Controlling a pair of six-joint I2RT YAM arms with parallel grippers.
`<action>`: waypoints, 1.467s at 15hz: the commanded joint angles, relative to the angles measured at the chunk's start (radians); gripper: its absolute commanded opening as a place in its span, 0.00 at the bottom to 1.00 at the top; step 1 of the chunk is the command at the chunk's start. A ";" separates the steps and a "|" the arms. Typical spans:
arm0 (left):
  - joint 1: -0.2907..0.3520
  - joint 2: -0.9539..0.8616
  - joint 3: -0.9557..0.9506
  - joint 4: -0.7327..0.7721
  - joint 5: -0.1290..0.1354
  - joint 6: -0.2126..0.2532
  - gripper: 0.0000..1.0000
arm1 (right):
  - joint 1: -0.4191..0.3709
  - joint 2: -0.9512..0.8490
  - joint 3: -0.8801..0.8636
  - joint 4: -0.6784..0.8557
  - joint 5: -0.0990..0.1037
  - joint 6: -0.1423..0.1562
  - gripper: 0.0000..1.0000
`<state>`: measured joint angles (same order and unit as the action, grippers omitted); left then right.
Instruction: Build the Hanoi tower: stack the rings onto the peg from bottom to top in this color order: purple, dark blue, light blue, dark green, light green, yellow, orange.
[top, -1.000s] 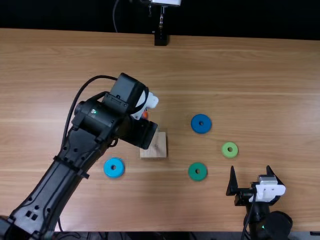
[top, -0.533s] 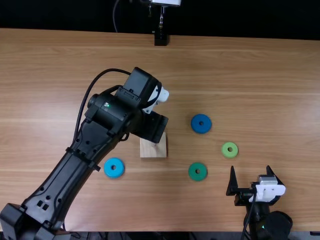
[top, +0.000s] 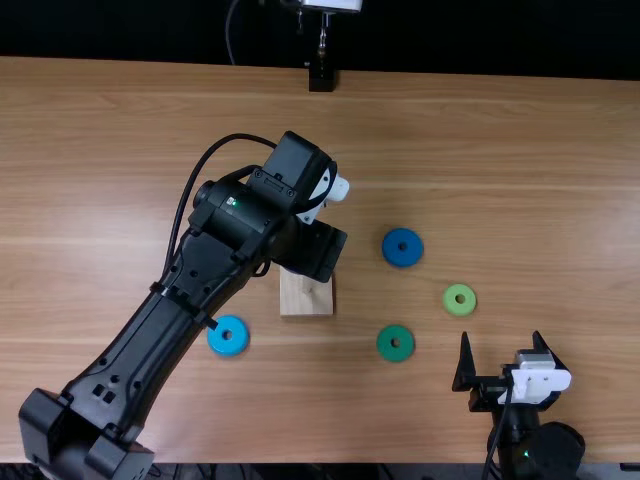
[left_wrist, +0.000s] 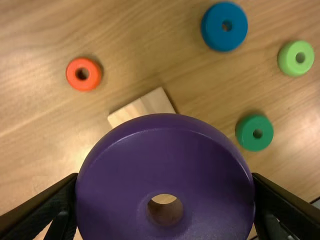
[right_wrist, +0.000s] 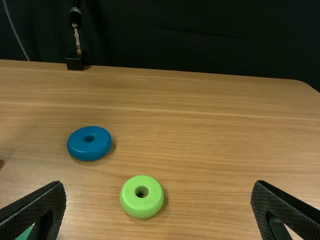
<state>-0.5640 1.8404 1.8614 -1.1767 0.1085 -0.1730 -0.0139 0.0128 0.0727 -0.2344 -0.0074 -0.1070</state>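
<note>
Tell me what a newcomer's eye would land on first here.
Probably the purple ring, very large in the left wrist view, held by the left end effector. Next, perhaps, the black left arm slanting over the table in the top view, partly covering the pale wooden base. Then the bright orange ring, lying apart from that base in the left wrist view.

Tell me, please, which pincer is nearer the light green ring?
Right. The right pincer is just short of the light green ring; the left pincer is farther off, by the block.
</note>
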 joint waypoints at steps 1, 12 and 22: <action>-0.016 0.040 0.051 0.004 0.004 -0.007 0.00 | -0.011 -0.013 -0.057 -0.072 0.011 -0.002 1.00; -0.045 0.022 0.047 0.002 0.000 -0.035 0.00 | -0.011 -0.013 -0.057 -0.072 0.009 -0.002 1.00; -0.031 -0.038 -0.011 -0.042 -0.004 -0.029 0.00 | -0.011 -0.013 -0.057 -0.072 0.011 -0.002 1.00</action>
<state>-0.5957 1.8317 1.8679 -1.2163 0.1078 -0.1986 -0.0139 0.0128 0.0727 -0.2344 -0.0074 -0.1066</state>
